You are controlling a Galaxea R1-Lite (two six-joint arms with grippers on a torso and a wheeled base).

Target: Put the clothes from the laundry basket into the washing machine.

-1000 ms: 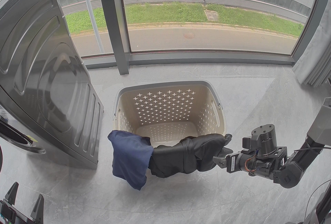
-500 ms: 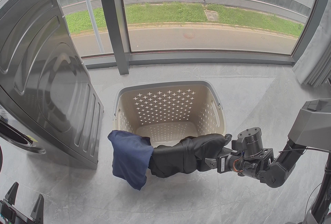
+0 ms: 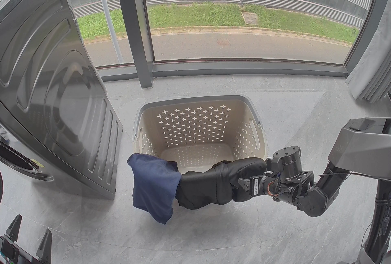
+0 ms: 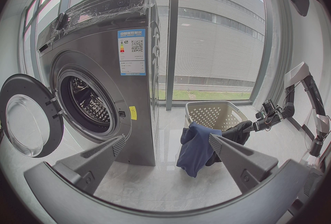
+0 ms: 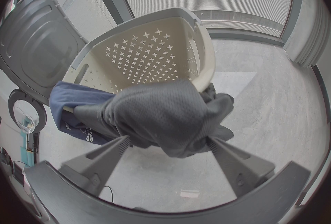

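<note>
Grey floor tiles are carrying the laundry basket, and black clothes and blue clothes are hanging over its near rim. The right pincer is gaping wide around the black clothes at that rim, while the left pincer is hanging wide, well away from the basket.

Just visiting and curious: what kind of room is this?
Probably a laundry corner by tall windows: a front-loading washing machine with its door open, and a laundry basket with clothes draped over its rim, on a stone-look floor.
</note>
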